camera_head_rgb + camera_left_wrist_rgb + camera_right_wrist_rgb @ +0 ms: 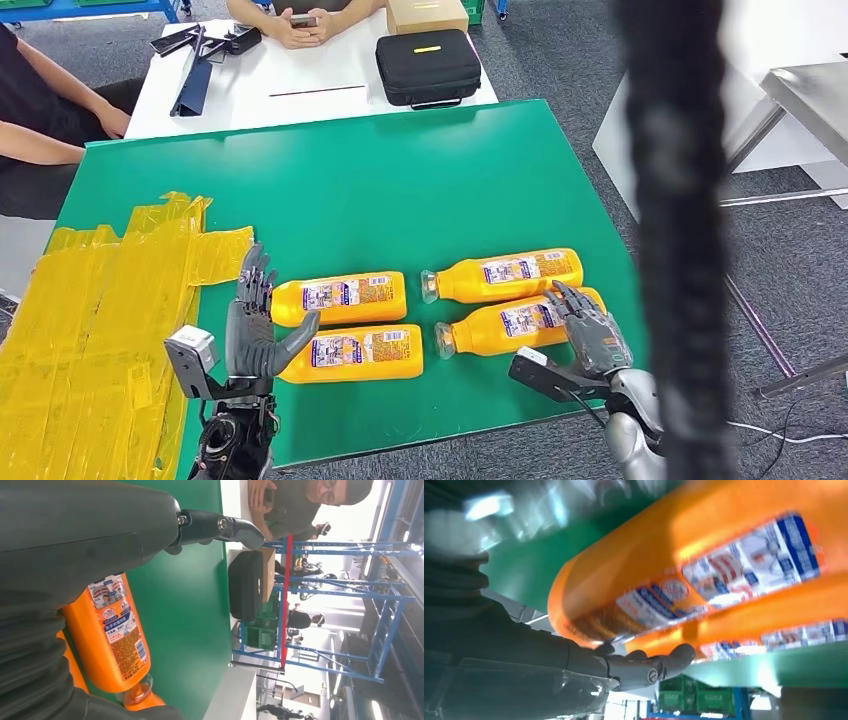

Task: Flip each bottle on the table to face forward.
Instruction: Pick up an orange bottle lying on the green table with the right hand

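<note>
Four orange bottles lie flat on the green table [400, 180] in two pairs: far-left bottle [340, 297], near-left bottle [352, 353], far-right bottle [505, 275], near-right bottle [500, 325]; left hand [255, 325] stands at the left pair's neck ends, fingers spread, holding nothing; right hand [592, 330] rests on the near-right bottle's base end, grasp indeterminable; crumpled yellow sheeting [90, 320] lies alongside.

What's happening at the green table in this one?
A humanoid robot stands at a green table with four orange bottles lying on their sides in two pairs. Its left hand is open and upright beside the left pair. Its right hand rests on the base end of the near right bottle, just in front of the far right bottle; whether it grips is unclear. Two people sit at the white table beyond.
</note>
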Tool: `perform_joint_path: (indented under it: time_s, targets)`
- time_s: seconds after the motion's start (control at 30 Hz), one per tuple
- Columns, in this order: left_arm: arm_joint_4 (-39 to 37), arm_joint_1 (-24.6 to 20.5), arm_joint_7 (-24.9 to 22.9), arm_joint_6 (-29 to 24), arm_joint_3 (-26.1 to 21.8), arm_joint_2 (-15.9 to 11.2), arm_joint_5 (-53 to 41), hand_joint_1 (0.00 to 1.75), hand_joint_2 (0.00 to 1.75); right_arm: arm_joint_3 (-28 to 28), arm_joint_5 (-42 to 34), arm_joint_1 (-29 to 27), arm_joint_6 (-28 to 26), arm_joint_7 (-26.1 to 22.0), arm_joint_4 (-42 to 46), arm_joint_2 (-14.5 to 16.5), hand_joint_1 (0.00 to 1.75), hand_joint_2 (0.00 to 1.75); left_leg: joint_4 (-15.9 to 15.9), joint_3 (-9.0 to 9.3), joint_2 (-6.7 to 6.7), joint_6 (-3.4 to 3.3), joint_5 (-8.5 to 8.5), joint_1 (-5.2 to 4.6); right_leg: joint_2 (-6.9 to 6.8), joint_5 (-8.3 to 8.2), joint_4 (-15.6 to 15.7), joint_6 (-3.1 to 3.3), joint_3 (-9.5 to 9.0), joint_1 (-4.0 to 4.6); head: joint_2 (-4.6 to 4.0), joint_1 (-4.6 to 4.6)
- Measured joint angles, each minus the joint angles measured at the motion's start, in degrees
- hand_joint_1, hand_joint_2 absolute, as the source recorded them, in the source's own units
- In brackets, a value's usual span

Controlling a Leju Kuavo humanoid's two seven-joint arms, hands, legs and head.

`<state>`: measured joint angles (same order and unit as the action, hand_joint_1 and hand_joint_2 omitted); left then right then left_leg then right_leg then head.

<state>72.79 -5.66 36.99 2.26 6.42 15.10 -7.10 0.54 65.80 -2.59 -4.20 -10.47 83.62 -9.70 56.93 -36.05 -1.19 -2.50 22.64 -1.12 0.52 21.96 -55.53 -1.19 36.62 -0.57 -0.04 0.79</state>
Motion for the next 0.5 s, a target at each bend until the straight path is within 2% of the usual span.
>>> perform_joint_path:
  time_s: [0.5]
  targets:
    - [-1.17,-0.66,0.22,0.08,0.08,0.0,0.52,0.0,1.75,1.97,1.59,5.89,3.36,-0.63,-6.73,-2.39,1.75,1.75,0.0,0.95,0.01,-0.29,0.37,-0.07,0.01,0.19,0.08,-0.2,-0.92,-0.03,0.0,-0.01]
